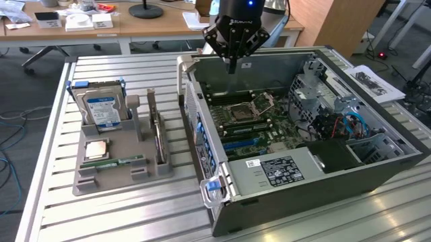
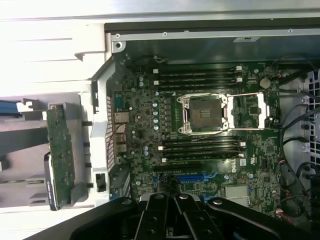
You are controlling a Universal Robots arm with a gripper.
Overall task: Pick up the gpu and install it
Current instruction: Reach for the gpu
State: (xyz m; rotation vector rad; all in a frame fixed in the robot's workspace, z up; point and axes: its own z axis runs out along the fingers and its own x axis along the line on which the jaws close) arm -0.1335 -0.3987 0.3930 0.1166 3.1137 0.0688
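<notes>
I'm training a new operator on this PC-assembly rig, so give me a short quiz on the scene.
1. True or false: the gripper holds the gpu.
2. The gpu stands in: A) the grey holder, B) a motherboard slot, C) the wooden desk.
3. What does the gripper hang above?
Key: 1 false; 2 A; 3 the open computer case.

gpu (image 1: 159,136) upright in holder (image 1: 101,184), exterior view's left of case (image 1: 316,194).
</notes>
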